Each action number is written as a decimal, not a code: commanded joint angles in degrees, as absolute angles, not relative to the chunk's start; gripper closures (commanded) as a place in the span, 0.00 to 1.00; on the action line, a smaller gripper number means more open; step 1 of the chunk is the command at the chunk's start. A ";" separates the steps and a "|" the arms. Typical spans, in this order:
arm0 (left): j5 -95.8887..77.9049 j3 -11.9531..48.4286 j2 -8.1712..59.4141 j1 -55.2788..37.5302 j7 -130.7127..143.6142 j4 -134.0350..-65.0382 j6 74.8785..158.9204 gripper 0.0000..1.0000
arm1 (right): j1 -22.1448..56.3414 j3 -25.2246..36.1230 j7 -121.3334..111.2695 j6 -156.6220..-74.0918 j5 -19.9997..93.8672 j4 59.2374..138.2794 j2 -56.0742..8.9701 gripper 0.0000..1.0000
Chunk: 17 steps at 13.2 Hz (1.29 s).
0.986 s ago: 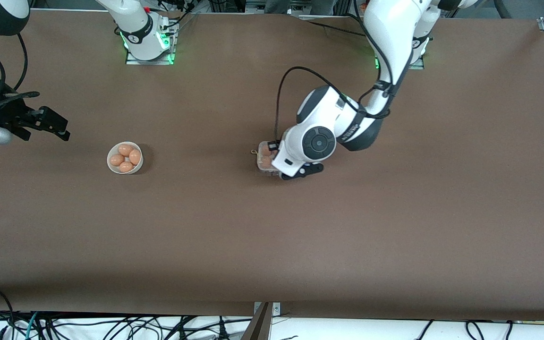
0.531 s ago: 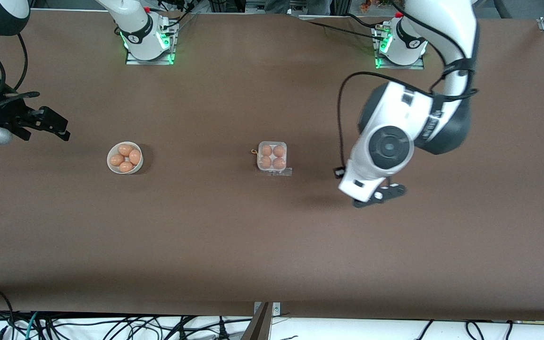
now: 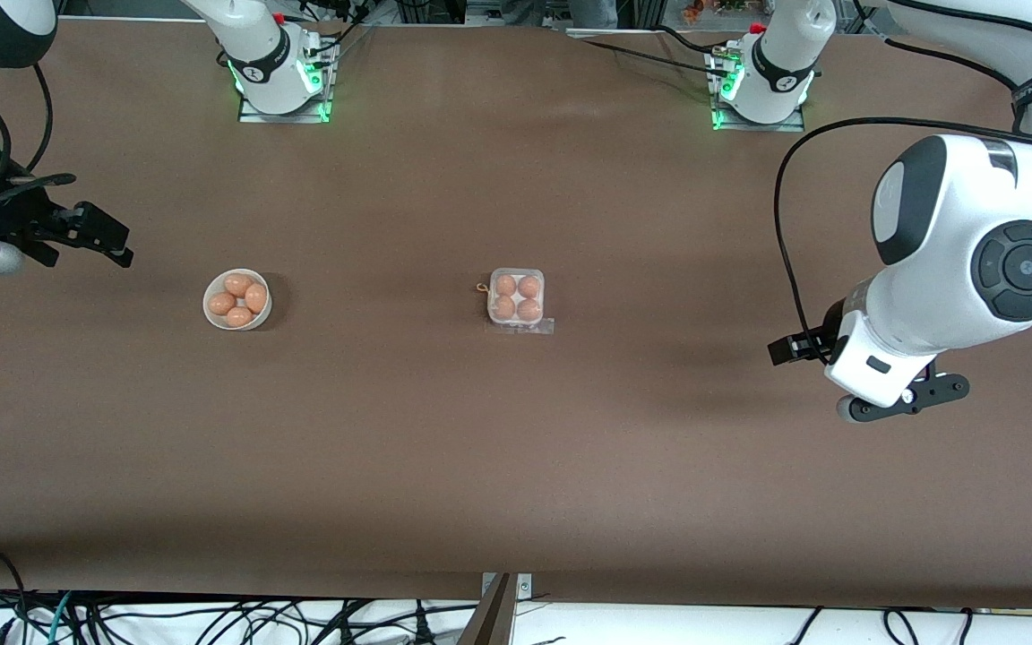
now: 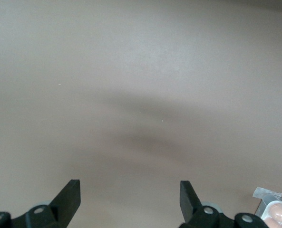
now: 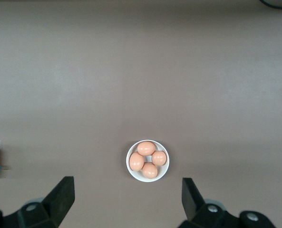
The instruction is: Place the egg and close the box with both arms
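A: Left end effector [image 4: 129, 202]: fingers spread wide, nothing between them, hanging over bare tabletop [image 3: 516, 466] well apart from the box [image 3: 517, 301], toward the left arm's end.

B: Right end effector [image 5: 126, 199]: likewise spread wide and empty. That arm waits above the tabletop toward the right arm's end, well apart from the box.

A: View differences, please.

B: Front view takes in both arms, the box and the bowl [image 3: 237, 299] together. Left wrist view gives mostly bare brown surface, with one corner of the box showing at the picture's edge just beside a fingertip [image 4: 187, 195]. Right wrist view looks straight down on the bowl, framed between its two fingers, and catches a sliver of the box at the edge of the picture.

A: Containers and contents?

B: Box: small, square, clear plastic, resting on the tabletop about midway between the two arm bases and nearer the front camera than both. Four brown eggs [image 3: 516, 297], one in each cell. Whether the lid is fully shut, I cannot tell.

A: And the bowl?

B: Round, white, beside the box toward the right arm's end, well apart from it. Four brown eggs clustered inside.
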State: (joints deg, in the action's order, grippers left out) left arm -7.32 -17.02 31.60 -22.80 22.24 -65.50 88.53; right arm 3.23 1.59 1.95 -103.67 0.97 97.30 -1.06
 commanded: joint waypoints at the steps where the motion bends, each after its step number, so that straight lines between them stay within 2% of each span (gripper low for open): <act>1: -6.06 -15.56 30.42 -20.15 21.53 -65.13 87.71 0.05 | 2.72 1.14 1.32 -103.62 0.26 97.47 -0.70 0.00; 2: -5.98 -13.82 28.76 -17.78 21.27 -65.39 87.80 0.04 | 2.72 1.14 1.32 -103.62 0.26 97.47 -0.70 0.00; 5: -0.83 -1.27 24.36 -3.91 19.87 -66.09 87.80 0.01 | 2.72 1.23 1.32 -103.62 0.26 97.47 -0.70 0.00; 6: 2.69 0.51 22.87 -2.04 17.51 -66.44 87.80 0.00 | 2.72 1.23 1.32 -103.62 0.26 97.47 -0.70 0.00; 9: 3.61 0.79 17.24 1.57 4.35 -72.23 87.98 0.00 | 2.72 1.23 1.32 -103.62 0.26 97.47 -0.70 0.00; 13: 2.46 0.79 11.27 2.46 2.46 -81.80 91.74 0.00 | 2.72 1.14 1.32 -103.62 0.26 97.47 -0.70 0.00; 17: -0.52 0.35 5.64 2.20 2.46 -86.38 91.85 0.00 | 2.72 1.23 1.32 -103.62 0.26 97.47 -0.70 0.00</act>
State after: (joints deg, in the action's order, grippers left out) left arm 1.13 0.35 11.23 1.92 3.74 -80.68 90.62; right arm 3.22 1.60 1.93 -103.67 0.95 97.32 -1.06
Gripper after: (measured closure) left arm 0.000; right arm 0.000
